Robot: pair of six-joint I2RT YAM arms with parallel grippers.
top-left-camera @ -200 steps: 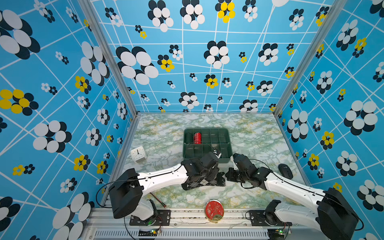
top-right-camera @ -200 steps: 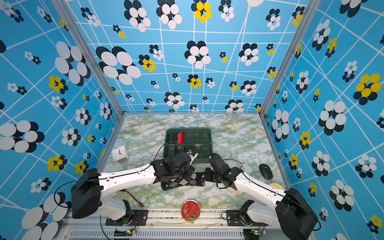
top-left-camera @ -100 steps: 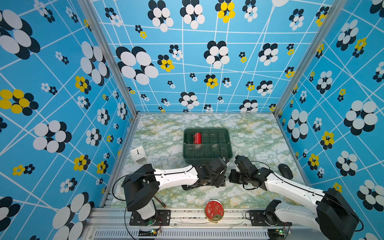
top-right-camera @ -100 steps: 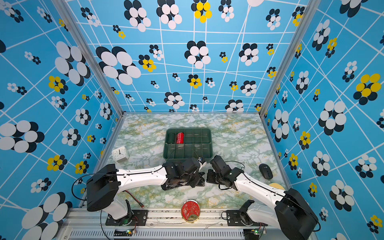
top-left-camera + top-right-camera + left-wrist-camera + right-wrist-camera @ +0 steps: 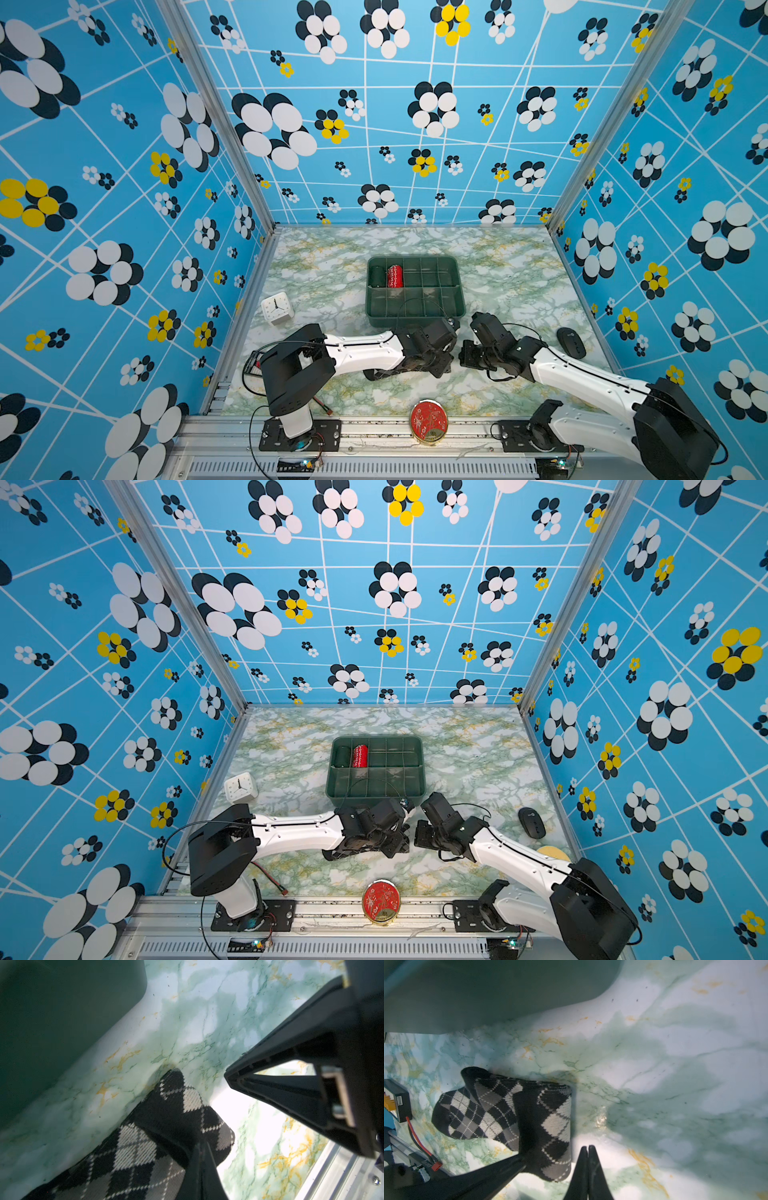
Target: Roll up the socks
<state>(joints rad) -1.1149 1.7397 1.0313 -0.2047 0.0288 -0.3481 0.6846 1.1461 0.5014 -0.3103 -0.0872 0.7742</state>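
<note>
At the far left of the desk [image 5: 324, 266] stands a small white clock [image 5: 277, 308], well apart from the work. The left end effector [image 5: 201, 1148] is closed on the socks [image 5: 508, 1113]: in the right wrist view its tip pinches the black band where the fabric is folded over. The socks lie on the desk just in front of the green tray [image 5: 415, 319], between the two arms. The toe lies flat and one fold is made, so the roll seems only begun.

To do this step well, the left end effector should turn the pinched edge over the flat part in a short, low arc and pull it tight, because loose knitted fabric opens again easily. The right end effector [image 5: 588, 1150] is closed and empty, with its tips just beside the folded edge and near the desk. It could hold the fold down while the other takes a new grip.

The two end effectors are very near each other, so a collision is the main risk. The tray wall is close behind the socks and leaves little room on that side. In the tray's back row sit a dark green roll [image 5: 377, 276] and a red roll [image 5: 395, 276]. A computer mouse [image 5: 571, 343] lies at the right and a round red tin [image 5: 429, 422] at the front edge. Neither stands in the way.
</note>
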